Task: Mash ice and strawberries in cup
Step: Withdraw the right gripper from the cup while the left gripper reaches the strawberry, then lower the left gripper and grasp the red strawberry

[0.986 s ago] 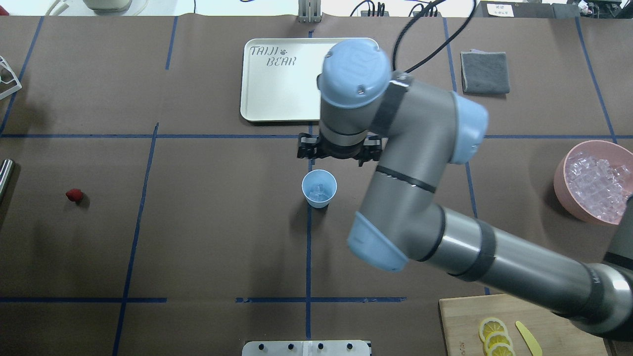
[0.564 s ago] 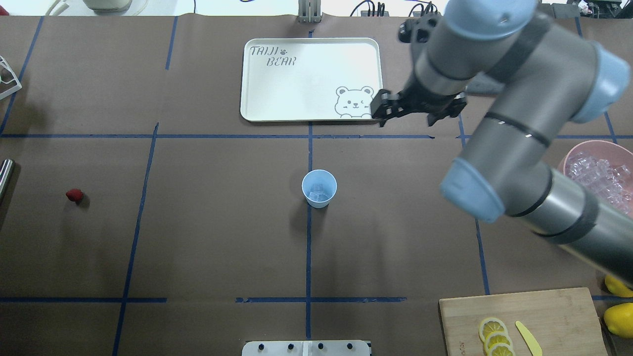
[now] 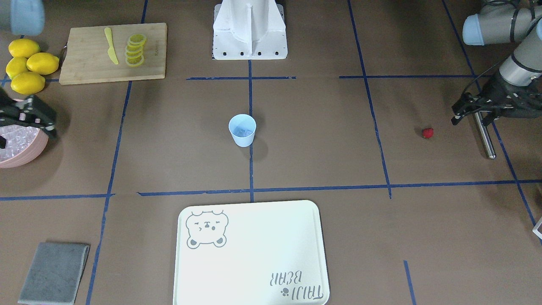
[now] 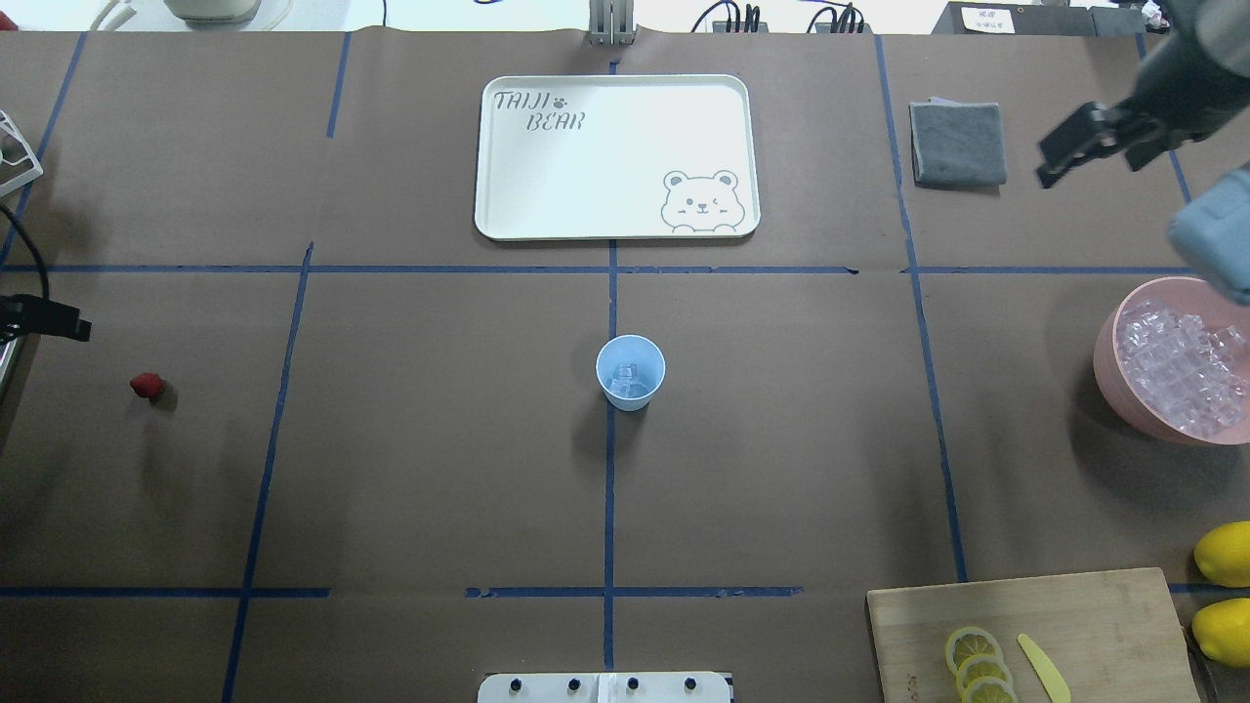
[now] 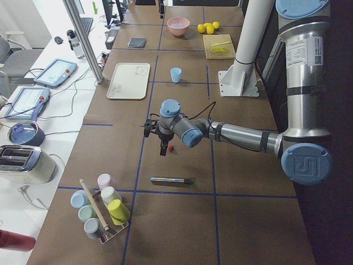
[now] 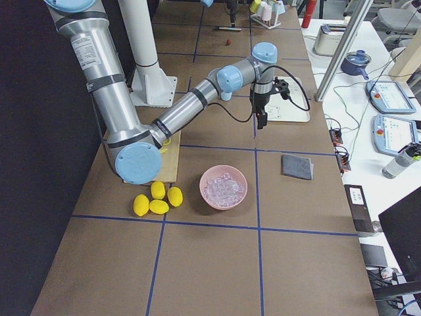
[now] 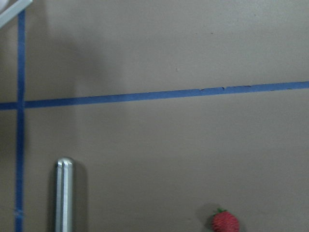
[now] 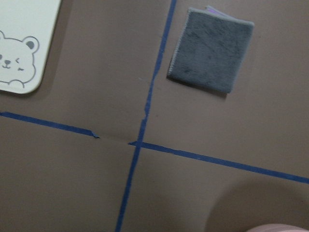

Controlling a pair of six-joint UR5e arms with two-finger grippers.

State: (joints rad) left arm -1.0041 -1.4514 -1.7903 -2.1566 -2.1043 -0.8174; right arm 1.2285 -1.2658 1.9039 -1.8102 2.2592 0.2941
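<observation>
The light blue cup (image 4: 630, 371) stands upright at the table's middle with a few clear ice cubes (image 4: 627, 377) inside; it also shows in the front view (image 3: 242, 130). The small red strawberry (image 4: 146, 386) lies on the table far to the left, also in the left wrist view (image 7: 225, 222). My left gripper (image 3: 471, 116) is open and empty, hovering beside the strawberry above the end of a metal rod (image 3: 484, 135). My right gripper (image 4: 1094, 156) is open and empty, high at the far right near the pink bowl (image 4: 1108, 361) full of ice (image 4: 1177, 376).
A cream tray (image 4: 615, 156) lies behind the cup. A grey cloth (image 4: 957, 144) is at the back right. A cutting board (image 4: 1074, 625) with lemon slices (image 4: 977, 664) and a yellow knife (image 4: 1043, 666) is front right, whole lemons (image 4: 1226, 552) beside it.
My right arm swung from just behind the cup up and away to the far right, its gripper still open. My left gripper has come into view at the left edge. The cup has not moved.
</observation>
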